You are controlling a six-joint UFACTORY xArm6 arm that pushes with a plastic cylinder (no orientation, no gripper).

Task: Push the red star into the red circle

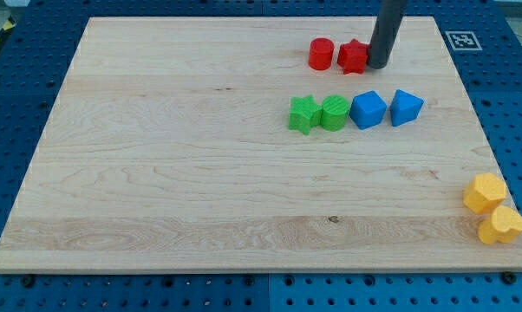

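Dark rod ending in my tip (378, 65), set down on the pale wooden board (157, 173) near the view's top. No fingers fitted: nothing to spread, press or pinch, only a rigid bare end. Tip standing against the view's right side of the small red plastic star block (354, 56), touching or all but touching; exact contact not resolvable.

Red star lying just to the view's right of the red plastic circle block (321, 54), a narrow gap between the two, possibly closed at the nearest star point. Star, circle and tip roughly in one line across the view.

Handling judgement: star appears light, stiff and hard, likely to slide readily on smooth wood. Not fragile. No hold possible; contact by pushing only. Best contact point judged to be the middle of the star's right flank, since an off-centre push on a point would probably spin it aside.

Further out: green star (303, 113), green cylinder (335, 113), blue cube (368, 110) and blue wedge-like block (407, 107) in a row below. Two yellow blocks (493, 208) at the view's lower right corner, close together.
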